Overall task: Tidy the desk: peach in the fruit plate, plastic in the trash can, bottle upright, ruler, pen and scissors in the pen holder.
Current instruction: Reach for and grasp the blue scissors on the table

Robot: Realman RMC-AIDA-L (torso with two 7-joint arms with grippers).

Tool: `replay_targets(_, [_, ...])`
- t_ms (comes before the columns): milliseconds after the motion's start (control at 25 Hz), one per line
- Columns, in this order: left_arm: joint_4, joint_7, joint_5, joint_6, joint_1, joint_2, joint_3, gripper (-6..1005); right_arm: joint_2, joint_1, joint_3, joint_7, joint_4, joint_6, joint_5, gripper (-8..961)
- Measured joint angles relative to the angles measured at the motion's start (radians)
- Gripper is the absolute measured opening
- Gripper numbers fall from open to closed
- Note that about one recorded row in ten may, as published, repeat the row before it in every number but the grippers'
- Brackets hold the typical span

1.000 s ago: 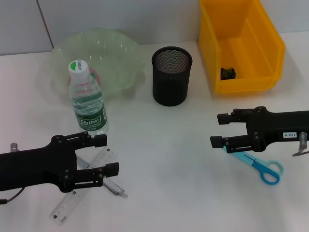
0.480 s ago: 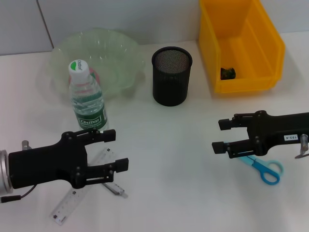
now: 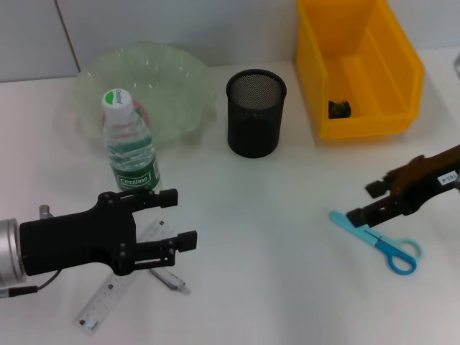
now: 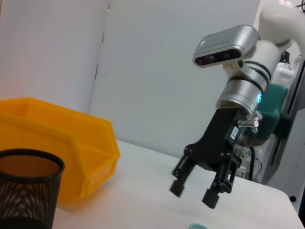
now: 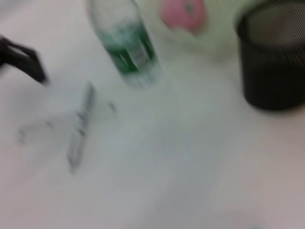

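The black left gripper point(image 3: 172, 218), fingers spread wide and empty, hovers over the clear plastic ruler point(image 3: 108, 295) and grey pen point(image 3: 169, 279), near the upright green-labelled water bottle point(image 3: 131, 147). The black mesh pen holder point(image 3: 255, 113) stands centre. The black right gripper point(image 3: 365, 202), open, hangs over the blue-handled scissors point(image 3: 377, 241).

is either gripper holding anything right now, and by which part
Nothing is held. The left gripper hangs open over the ruler and pen; the right gripper is open above the scissors, which lie on the desk.
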Motion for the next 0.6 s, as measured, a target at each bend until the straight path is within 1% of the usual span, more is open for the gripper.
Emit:
replay_targets(40, [-0.001, 0.000, -0.003, -0.002, -0.001, 0.000, 0.000, 801, 0.000, 0.000, 0.000, 0.000, 0.000, 0.000, 0.000, 802])
replay_targets(160, [-0.001, 0.000, -0.012, -0.005, -0.002, 0.000, 0.000, 801, -0.003, 0.052, -0.057, 0.159, -0.054, -0.063, -0.126, 802])
replay_targets(200, [-0.001, 0.000, -0.017, -0.006, -0.002, 0.000, 0.000, 801, -0.003, 0.082, -0.092, 0.225, -0.067, -0.092, -0.190, 802])
replay_targets(240, [-0.001, 0.000, -0.017, -0.006, -0.002, 0.000, 0.000, 801, -0.003, 0.082, -0.092, 0.225, -0.067, -0.092, -0.190, 802])
replay_targets(360, [-0.001, 0.000, -0.020, -0.011, -0.003, 0.001, -0.003, 801, -0.003, 0.113, -0.146, 0.268, -0.069, -0.118, -0.271, 802])
replay_targets(400, [-0.001, 0.000, -0.020, -0.013, -0.004, 0.001, -0.006, 801, 0.000, 0.129, -0.188, 0.285, -0.066, -0.119, -0.319, 802])
replay_targets(480, [-0.001, 0.000, -0.020, -0.013, -0.004, 0.001, -0.006, 801, 0.001, 0.134, -0.206, 0.292, -0.064, -0.118, -0.333, 802])
replay_targets(600, [0.000, 0.000, -0.023, -0.018, -0.004, 0.002, -0.010, 801, 0.004, 0.146, -0.284, 0.307, -0.057, -0.098, -0.369, 802])
